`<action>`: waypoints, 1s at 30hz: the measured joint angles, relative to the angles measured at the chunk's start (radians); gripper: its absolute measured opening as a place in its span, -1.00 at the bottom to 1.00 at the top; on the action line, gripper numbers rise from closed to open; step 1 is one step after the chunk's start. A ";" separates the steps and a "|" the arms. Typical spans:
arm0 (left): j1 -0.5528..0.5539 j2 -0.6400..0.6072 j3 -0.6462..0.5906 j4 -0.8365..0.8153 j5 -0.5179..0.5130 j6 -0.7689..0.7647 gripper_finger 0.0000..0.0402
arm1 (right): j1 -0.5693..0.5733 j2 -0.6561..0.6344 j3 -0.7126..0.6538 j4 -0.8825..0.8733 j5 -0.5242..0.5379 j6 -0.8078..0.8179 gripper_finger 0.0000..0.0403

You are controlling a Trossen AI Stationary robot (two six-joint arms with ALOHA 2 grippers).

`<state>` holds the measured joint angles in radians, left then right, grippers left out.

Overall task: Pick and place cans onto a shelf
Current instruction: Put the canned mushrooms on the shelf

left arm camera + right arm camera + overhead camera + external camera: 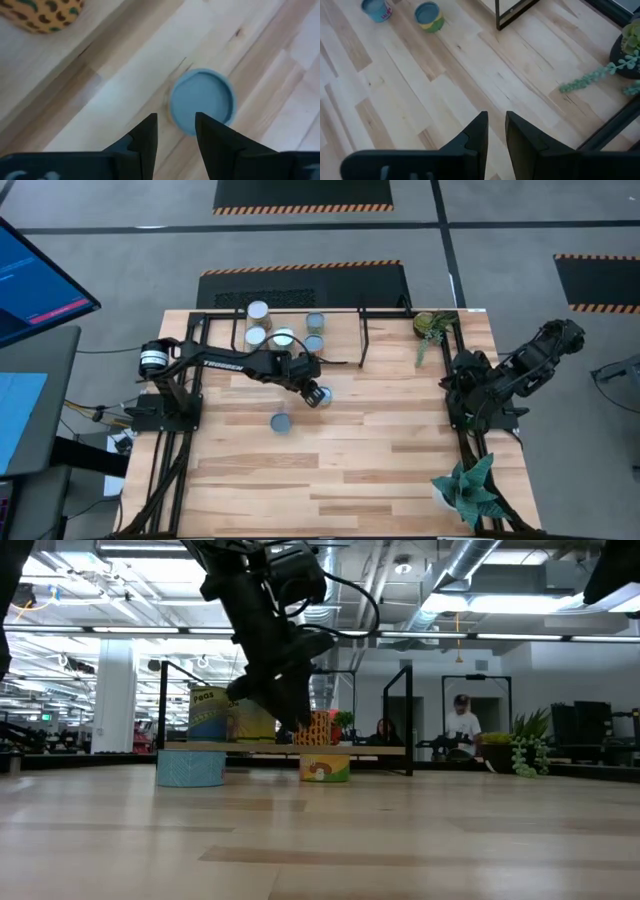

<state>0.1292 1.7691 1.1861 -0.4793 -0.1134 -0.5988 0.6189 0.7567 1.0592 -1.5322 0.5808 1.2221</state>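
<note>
TROSSEN lettering on left arm (225, 363), left gripper (175, 127) fingers parted empty above blue-topped can (202, 100).

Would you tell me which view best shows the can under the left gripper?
The left wrist view: the can is near its middle, blue lid clear. The high view shows it partly hidden by the left gripper; low and right wrist views show its side.

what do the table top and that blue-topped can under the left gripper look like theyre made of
Table top: looks like light wood planks with a smooth matte finish; grain lines and board seams show.
Can: probably metal, going by its raised rim, but the lid is flat matte pale blue, so painted or plastic is possible.
</note>
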 joint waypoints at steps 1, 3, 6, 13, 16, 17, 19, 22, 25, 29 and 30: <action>-0.002 0.000 0.000 0.009 0.000 0.000 -0.40 | 0.000 0.000 0.000 0.000 -0.001 0.000 -0.54; -0.006 0.000 0.000 0.012 -0.019 0.001 -0.40 | 0.000 0.000 0.000 -0.001 -0.002 -0.001 -0.54; -0.019 0.000 0.000 0.007 -0.087 0.008 -0.40 | 0.000 0.000 0.000 -0.001 -0.002 -0.021 -0.54; -0.064 0.000 0.000 0.003 -0.155 -0.021 -0.40 | 0.000 0.000 0.000 -0.009 -0.003 -0.026 -0.54; -0.090 0.035 0.002 0.031 -0.161 -0.039 -0.41 | 0.000 0.000 0.000 -0.018 -0.003 -0.026 -0.54; -0.097 0.041 -0.002 0.022 -0.161 -0.050 -0.41 | 0.000 0.000 0.000 -0.021 -0.003 -0.026 -0.54; -0.106 0.067 0.008 0.053 -0.169 -0.067 -0.41 | 0.000 0.001 0.000 -0.024 -0.003 -0.026 -0.54; -0.109 0.091 0.012 0.052 -0.182 -0.076 -0.41 | 0.000 -0.003 0.000 -0.026 -0.004 -0.026 -0.54; -0.109 0.114 0.012 0.050 -0.190 -0.087 -0.41 | 0.000 -0.007 0.000 -0.025 -0.005 -0.026 -0.54; -0.109 0.115 0.012 0.044 -0.201 -0.087 -0.41 | 0.000 -0.007 0.000 -0.024 -0.007 -0.026 -0.54; -0.110 0.115 0.012 0.041 -0.214 -0.087 -0.41 | 0.000 -0.007 0.000 -0.024 -0.008 -0.026 -0.54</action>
<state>0.0193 1.8843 1.1984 -0.4387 -0.3271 -0.6861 0.6189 0.7495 1.0595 -1.5564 0.5728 1.1961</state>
